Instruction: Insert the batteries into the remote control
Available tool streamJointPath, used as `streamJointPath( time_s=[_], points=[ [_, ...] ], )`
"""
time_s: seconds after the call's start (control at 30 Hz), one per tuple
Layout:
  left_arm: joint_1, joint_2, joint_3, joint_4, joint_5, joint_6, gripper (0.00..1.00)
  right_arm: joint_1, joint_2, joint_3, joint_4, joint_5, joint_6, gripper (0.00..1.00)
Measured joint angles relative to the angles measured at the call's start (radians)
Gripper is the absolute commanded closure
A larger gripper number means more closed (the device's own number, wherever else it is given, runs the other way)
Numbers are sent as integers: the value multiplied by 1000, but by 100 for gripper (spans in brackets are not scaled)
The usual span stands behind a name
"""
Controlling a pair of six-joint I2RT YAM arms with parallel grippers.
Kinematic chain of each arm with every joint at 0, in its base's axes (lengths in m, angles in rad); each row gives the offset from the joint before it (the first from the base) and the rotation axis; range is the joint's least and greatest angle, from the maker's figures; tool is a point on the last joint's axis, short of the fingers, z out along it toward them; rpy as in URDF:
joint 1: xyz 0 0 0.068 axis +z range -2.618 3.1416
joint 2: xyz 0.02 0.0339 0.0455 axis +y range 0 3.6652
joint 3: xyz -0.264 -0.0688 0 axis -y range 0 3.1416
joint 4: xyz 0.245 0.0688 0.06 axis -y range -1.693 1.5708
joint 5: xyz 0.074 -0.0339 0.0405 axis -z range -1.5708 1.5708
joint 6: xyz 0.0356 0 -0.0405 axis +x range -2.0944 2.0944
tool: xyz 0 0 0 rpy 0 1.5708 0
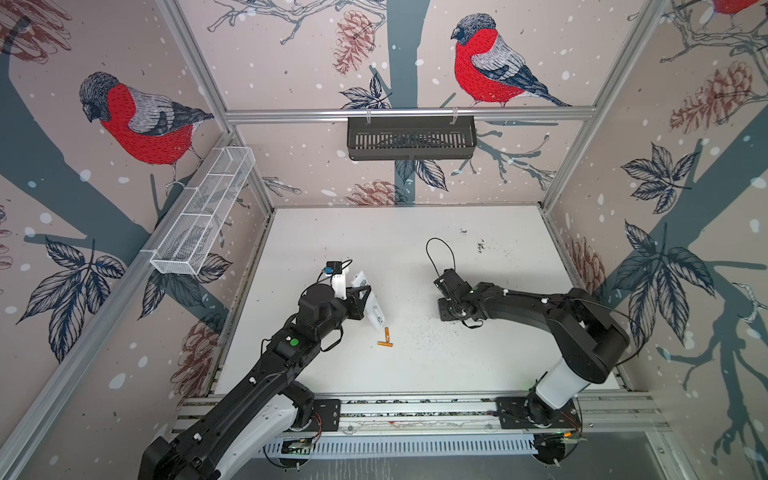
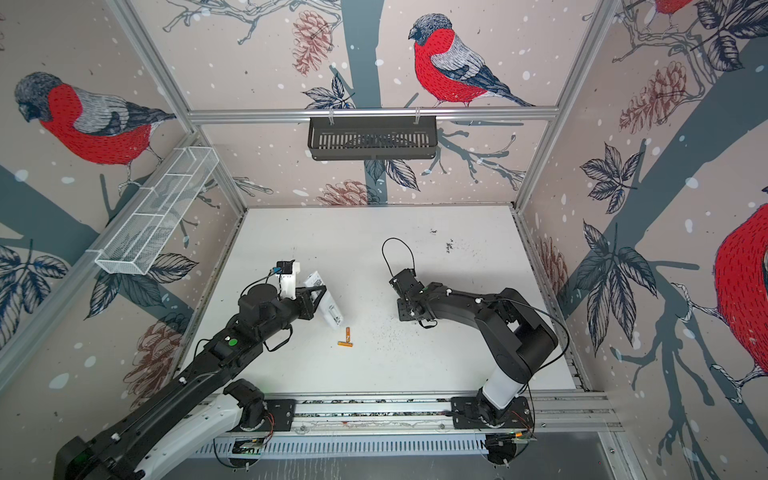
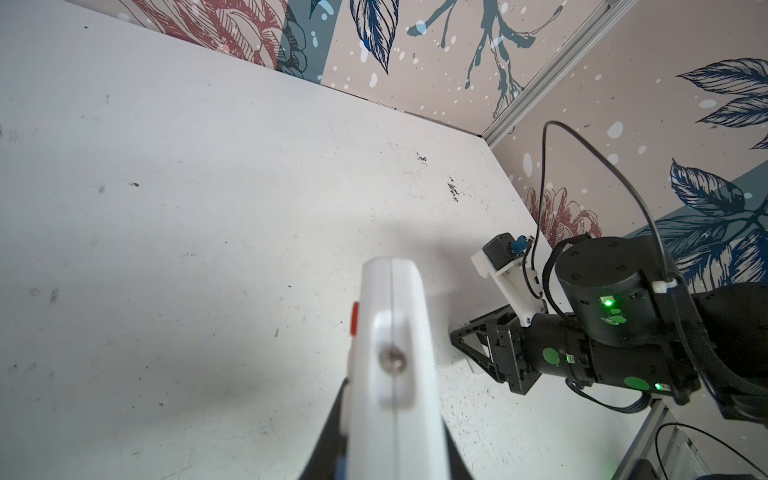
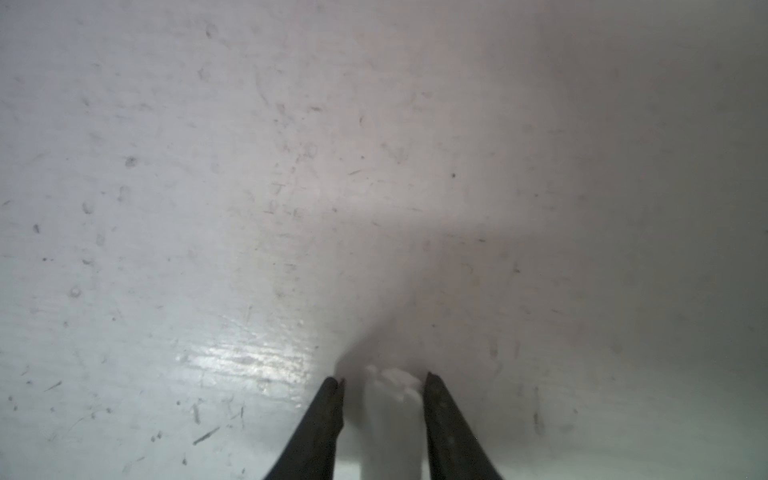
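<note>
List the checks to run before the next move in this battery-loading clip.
1. Hold on the remote control: ok, the left gripper has its jaws shut on it and holds it tilted.
2. Both batteries reachable: ok, lying on the table by the remote's lower end.
3. The right gripper free to pick: not ok, a small white piece sits between its parted jaws.
4. Battery compartment exposed: cannot tell.
5. Path from right gripper to batteries: ok, only speckled table between.
</note>
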Motion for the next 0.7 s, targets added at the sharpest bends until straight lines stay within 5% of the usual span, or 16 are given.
streamJointPath(
  time_s=[0.23,0.7],
  points=[
    [2,-20,12,-50,-58,0,100,71,-67,3,-34,24,-26,37],
    [19,-105,35,-207,-221,-7,100,270,-51,83,-5,39,-26,34]
  ],
)
